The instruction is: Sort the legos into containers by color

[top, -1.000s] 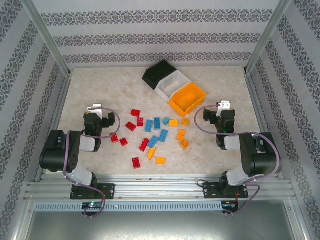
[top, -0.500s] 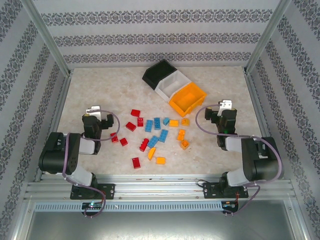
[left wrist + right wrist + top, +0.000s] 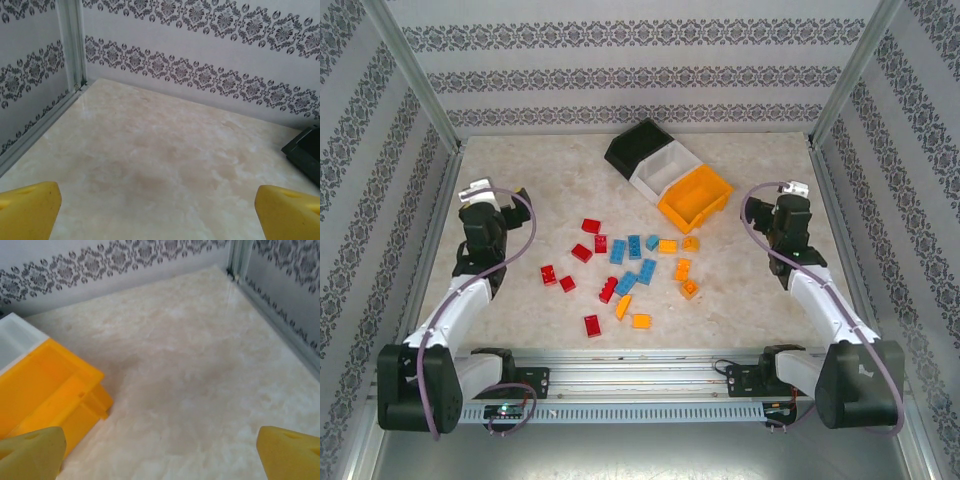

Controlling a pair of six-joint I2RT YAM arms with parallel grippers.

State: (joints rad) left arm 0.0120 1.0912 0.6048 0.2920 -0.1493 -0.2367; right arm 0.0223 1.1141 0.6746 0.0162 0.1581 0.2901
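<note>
While small studded plastic bricks in red, blue and orange [image 3: 634, 246] lie scattered mid-frame in the top view, reds leftmost, three joined rectangular plastic bins [image 3: 658, 172], black, white, orange, row running upper left to lower right just above them, left gripper [image 3: 159, 207] and right gripper [image 3: 160, 450], each with jaws wide apart

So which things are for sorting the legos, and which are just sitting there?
For the job:
red legos, blue legos, orange legos
black bin, white bin, orange bin
left gripper and right gripper, both open

Just there:
patterned walls
metal frame posts
metal rail by the arm bases
</note>
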